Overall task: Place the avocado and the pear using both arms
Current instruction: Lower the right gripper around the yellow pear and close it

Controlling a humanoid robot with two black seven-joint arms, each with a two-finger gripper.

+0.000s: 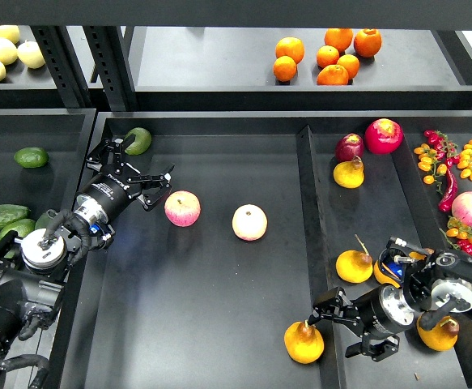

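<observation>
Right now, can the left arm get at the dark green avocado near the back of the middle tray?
Probably yes. The left gripper is open just in front of the avocado, nothing lies between them, and the nearest apple sits off to the side.

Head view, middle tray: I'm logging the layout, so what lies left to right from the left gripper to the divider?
Left gripper → avocado just behind it → pink-and-yellow apple → second apple → yellow pear → divider.

Around the two pink-and-yellow apples (183, 208) the middle tray floor lies bare but for the avocado at the back left and a yellow pear at the front right. Left of them the left gripper (134, 174) blocks passage. Right of them, a raised divider (308, 211) bars the way.
</observation>
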